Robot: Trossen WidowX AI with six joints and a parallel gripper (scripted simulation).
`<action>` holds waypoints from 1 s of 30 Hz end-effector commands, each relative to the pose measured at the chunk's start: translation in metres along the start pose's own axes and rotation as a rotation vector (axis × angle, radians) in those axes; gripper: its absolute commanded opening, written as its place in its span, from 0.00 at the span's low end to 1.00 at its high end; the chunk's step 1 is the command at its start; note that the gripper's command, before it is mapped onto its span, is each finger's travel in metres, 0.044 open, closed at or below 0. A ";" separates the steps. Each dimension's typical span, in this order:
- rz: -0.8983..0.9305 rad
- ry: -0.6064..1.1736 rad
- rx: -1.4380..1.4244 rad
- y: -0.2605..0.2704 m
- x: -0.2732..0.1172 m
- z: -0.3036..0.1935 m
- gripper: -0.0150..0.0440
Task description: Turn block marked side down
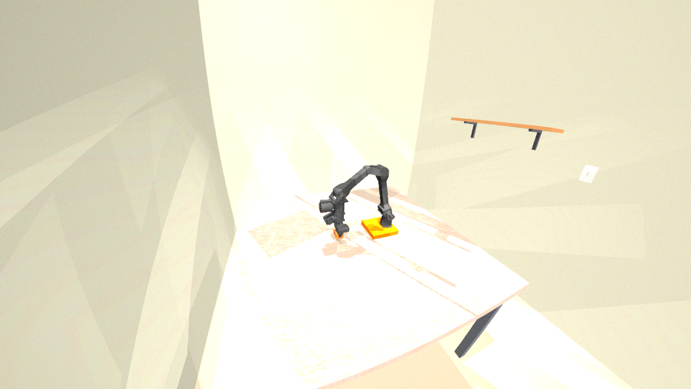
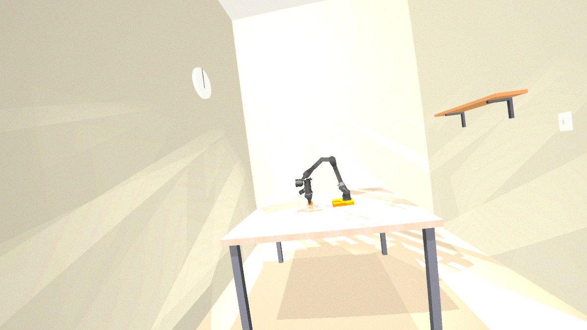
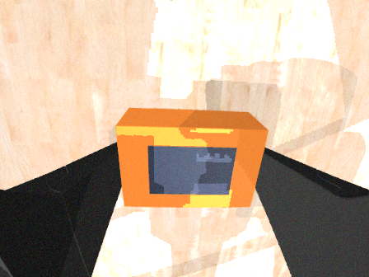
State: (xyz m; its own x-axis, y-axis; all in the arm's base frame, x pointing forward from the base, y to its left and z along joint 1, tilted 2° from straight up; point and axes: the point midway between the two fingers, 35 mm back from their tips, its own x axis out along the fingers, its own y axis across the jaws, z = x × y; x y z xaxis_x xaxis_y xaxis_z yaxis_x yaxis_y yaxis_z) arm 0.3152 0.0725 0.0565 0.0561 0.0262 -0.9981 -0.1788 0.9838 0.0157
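The block (image 1: 336,234) (image 2: 310,203) (image 3: 136,173) is an orange box with yellow light patches. Its marked side, with a dark blue rectangle (image 3: 177,171), faces up toward the wrist camera. My gripper (image 1: 339,235) (image 2: 309,202) (image 3: 189,152) points down and is shut on the block, with one black finger against each short end. The block seems to be held level, just above the table (image 1: 299,295) (image 2: 328,225); its underside is hidden.
The arm's base stands on a yellow-orange slab (image 1: 378,232) (image 2: 339,202), to the right of the block in the top and exterior views. A wooden shelf (image 1: 507,124) (image 2: 480,102) is on the right wall. Light patches and shadows cross the table top.
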 end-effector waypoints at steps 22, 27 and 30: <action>-0.001 -0.404 0.002 0.001 0.006 0.000 0.25; 0.000 -0.488 0.003 0.001 0.005 -0.003 0.25; 0.001 -0.538 0.004 0.001 0.005 -0.004 0.25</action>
State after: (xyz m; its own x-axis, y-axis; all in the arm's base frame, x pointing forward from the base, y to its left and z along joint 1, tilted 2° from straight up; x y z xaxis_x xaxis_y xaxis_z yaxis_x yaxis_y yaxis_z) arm 0.3142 0.0739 0.0513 0.5042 0.1097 -0.8566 -0.1834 0.9829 0.0179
